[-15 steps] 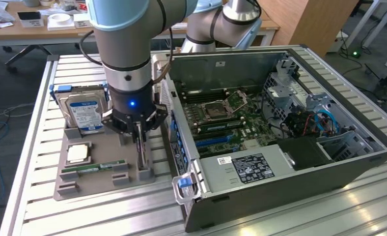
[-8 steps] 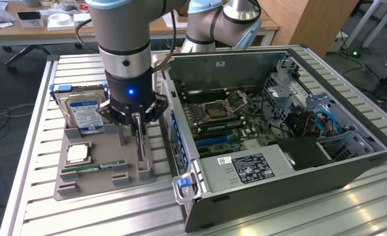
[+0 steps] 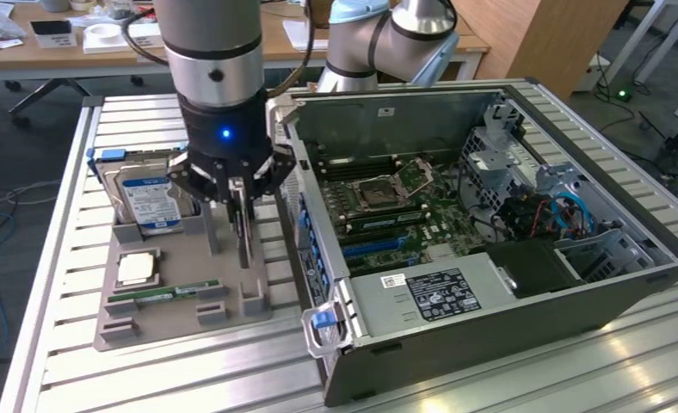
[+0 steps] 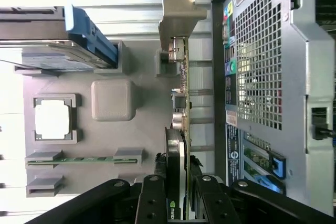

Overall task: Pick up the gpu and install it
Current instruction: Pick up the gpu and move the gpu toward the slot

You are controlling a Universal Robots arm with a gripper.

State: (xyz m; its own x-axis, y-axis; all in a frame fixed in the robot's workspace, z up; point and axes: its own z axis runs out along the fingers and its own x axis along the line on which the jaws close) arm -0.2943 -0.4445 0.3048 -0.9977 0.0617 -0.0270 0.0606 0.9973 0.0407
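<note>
Gripper point(image 4: 177, 195) of a robot arm, partly closed and clamped from above on the gpu point(image 4: 178, 150), a thin card held on edge between the two fingers over its slot in the grey parts tray point(image 3: 173, 323), just beside the open computer case point(image 3: 614, 288); whether the card has cleared the slot cannot be told. For this lift, the card is best kept upright and drawn straight up, so that its metal bracket point(image 4: 181, 9) is not caught on the tray's posts.

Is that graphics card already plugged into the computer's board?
No, the gpu stands on edge over the grey tray, outside the open computer case, with the fingers on both sides of it.
</note>
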